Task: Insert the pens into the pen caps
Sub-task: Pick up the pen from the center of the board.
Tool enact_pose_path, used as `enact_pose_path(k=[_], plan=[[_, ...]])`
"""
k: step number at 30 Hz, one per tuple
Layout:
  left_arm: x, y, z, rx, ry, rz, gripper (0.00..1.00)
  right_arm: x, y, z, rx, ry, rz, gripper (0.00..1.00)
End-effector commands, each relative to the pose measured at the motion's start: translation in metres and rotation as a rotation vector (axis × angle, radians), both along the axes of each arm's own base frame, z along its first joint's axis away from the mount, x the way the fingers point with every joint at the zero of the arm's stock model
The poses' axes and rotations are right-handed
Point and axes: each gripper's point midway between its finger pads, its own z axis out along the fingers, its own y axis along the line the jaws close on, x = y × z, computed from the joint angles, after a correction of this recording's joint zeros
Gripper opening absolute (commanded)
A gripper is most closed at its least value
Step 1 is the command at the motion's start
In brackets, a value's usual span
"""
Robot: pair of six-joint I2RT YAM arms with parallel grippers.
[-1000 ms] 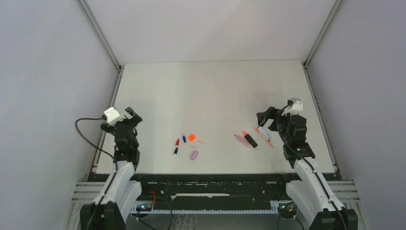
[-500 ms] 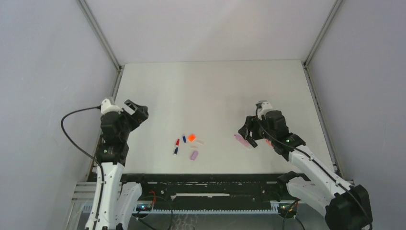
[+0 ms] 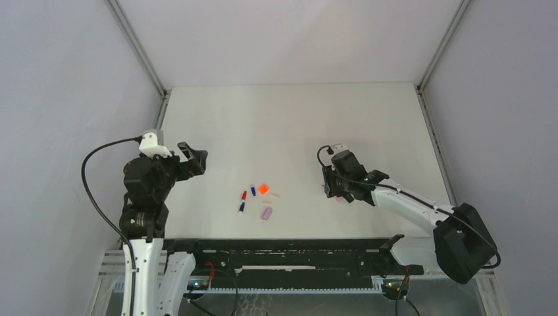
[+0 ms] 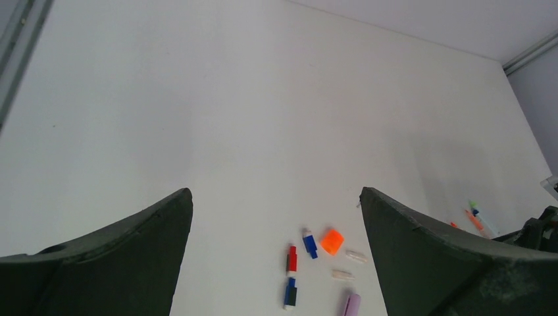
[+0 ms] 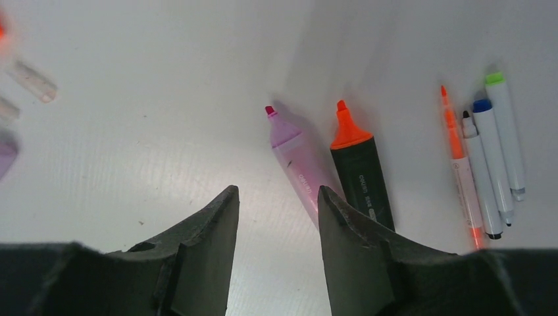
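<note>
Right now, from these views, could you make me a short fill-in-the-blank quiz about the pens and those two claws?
1. The black highlighter has an ____ tip.
2. With the lilac-pink highlighter beside it, the highlighters number ____.
3. The thin pens lie bare; none wears its ____.
4. The left gripper has its jaws wide ____, holding nothing.
Missing words: orange; two; cap; open.

Right wrist cam: the back end of the pink highlighter (image 5: 296, 164) vanishes behind a finger of the right pincer (image 5: 276, 193), and the lilac cap (image 5: 4, 155) is blurry, chopped by the left edge.
</note>
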Motion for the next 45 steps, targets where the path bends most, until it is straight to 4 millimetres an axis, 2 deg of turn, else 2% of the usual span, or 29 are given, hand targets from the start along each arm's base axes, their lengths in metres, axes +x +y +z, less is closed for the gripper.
enact_pose_path(k=[1, 12, 23, 30, 35, 37, 45], plan=[[0.0, 0.006, 0.006, 0.077, -0.065, 0.002, 1.0, 0.013, -0.003, 0.004, -0.05, -0.019, -0.052, 0.47], [0.001, 0.006, 0.0, 0.079, -0.053, 0.002, 1.0, 0.009, -0.007, -0.017, -0.112, 0.075, -0.086, 0.47], [0.004, 0.003, -0.004, 0.077, -0.033, -0.021, 1.0, 0.009, 0.007, -0.031, -0.111, 0.112, -0.035, 0.47], [0.005, 0.001, -0.007, 0.076, -0.027, -0.029, 1.0, -0.004, 0.022, -0.033, -0.116, 0.126, 0.007, 0.46], [0.004, 0.001, -0.007, 0.076, -0.028, -0.033, 1.0, -0.013, 0.022, -0.036, -0.159, 0.12, -0.032, 0.44], [0.004, 0.001, -0.006, 0.076, -0.032, -0.033, 1.0, -0.015, 0.021, -0.039, -0.178, 0.117, -0.05, 0.42], [0.003, 0.0, -0.007, 0.073, -0.028, -0.029, 1.0, -0.02, 0.024, -0.044, -0.164, 0.122, -0.112, 0.21]])
